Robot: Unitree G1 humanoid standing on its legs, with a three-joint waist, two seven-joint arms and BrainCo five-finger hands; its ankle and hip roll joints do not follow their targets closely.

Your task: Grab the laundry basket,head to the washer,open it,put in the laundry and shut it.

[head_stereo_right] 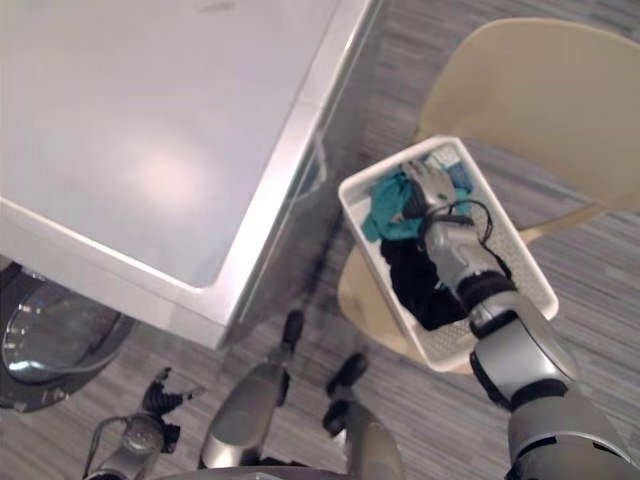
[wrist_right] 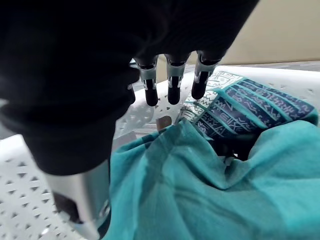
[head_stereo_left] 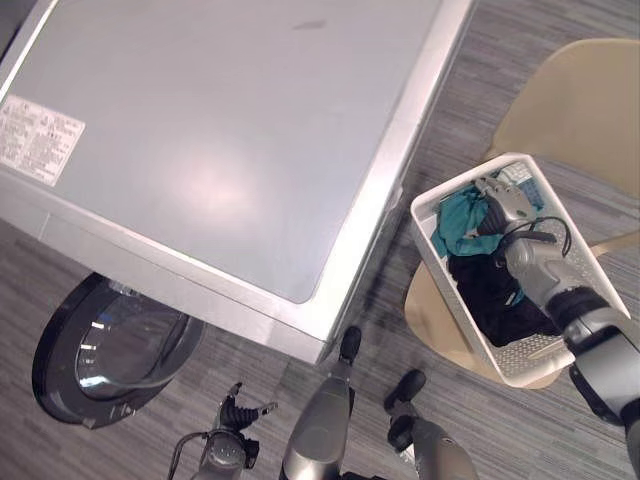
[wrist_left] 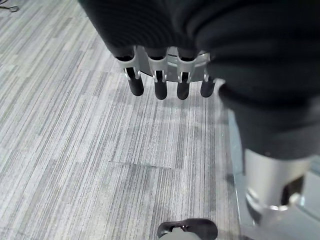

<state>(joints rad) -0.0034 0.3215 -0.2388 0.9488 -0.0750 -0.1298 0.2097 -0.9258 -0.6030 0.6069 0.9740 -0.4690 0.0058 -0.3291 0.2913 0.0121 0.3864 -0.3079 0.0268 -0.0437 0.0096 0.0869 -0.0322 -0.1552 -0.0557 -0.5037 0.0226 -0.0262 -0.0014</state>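
A white laundry basket (head_stereo_left: 452,285) rests on a beige chair (head_stereo_left: 585,95) to the right of the washer (head_stereo_left: 230,130). It holds a teal cloth (head_stereo_left: 455,225), a patterned teal and navy cloth (wrist_right: 250,105) and dark clothes (head_stereo_left: 495,295). My right hand (head_stereo_left: 505,205) reaches into the basket's far end, just over the teal cloth. Its fingers (wrist_right: 172,85) slant over the cloth and hold nothing. The washer's round dark door (head_stereo_left: 105,350) stands swung out at the lower left. Low by the washer's front, my left hand (head_stereo_left: 232,415) is open over the floor.
The washer's broad grey top fills the left and middle. Its near corner (head_stereo_left: 320,350) juts out by my feet, to the left of the basket. A strip of grey plank floor (head_stereo_left: 420,150) runs between the washer's side and the chair.
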